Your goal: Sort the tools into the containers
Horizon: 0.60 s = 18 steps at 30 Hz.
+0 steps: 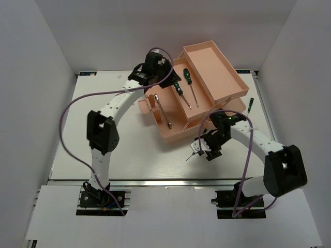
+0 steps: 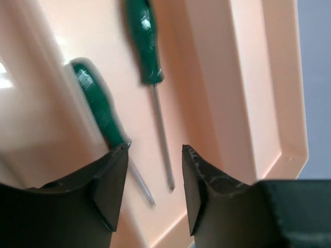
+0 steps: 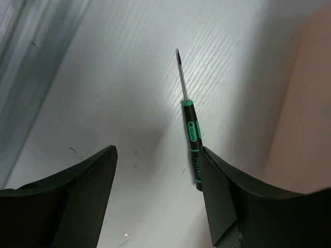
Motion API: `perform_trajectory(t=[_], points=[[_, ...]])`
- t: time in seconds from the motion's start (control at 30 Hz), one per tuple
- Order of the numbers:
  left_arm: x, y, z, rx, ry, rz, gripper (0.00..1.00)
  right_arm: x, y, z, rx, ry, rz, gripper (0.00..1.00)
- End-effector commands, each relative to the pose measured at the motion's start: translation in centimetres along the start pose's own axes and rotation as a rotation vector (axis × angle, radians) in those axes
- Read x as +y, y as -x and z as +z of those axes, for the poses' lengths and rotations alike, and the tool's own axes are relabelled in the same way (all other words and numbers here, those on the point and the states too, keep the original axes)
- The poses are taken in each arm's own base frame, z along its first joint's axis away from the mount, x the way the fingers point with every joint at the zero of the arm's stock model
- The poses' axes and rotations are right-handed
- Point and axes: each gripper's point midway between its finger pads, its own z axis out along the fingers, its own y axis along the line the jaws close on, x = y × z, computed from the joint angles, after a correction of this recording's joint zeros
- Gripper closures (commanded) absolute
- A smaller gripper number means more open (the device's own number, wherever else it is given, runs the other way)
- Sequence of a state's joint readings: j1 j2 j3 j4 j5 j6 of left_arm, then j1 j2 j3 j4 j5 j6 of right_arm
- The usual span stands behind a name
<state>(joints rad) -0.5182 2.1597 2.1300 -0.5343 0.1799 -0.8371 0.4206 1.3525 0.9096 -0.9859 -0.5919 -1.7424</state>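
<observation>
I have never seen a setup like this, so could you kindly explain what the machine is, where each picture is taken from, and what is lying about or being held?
These are two white robot arms bolted to a table's near edge. The overhead view shows both; the other two come from cameras on the wrists, looking past each arm's own dark fingers. A salmon-pink toolbox sits opened out on the table. Two green-handled screwdrivers lie in one tray, and a silver wrench lies in another. The left gripper hovers open over those screwdrivers. The right gripper is open over a small screwdriver on the table. Another small one lies right of the box. Nothing is held.
</observation>
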Motion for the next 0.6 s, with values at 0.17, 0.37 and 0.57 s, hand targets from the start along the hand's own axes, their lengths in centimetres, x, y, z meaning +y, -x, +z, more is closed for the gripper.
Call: perform_trajectory(t=[0.17,0.37,0.57], points=[[3.3,2.2,-19.5,-0.304,0.128,0.036,0.45,-3.3,-5.3,2.0,0.211,0.03,-0.075,0.34],[11.0,-3.7,-23.7,-0.299,0.254,-0.088,0.38,-3.8,-6.5,3.3,0.248,0.069,-0.066,0.37],[13.7,-6.9,-26.6,-0.313,0.297,-0.169,0.38,-3.6,-7.5,4.6,0.291,0.134,-0.021,0.43]])
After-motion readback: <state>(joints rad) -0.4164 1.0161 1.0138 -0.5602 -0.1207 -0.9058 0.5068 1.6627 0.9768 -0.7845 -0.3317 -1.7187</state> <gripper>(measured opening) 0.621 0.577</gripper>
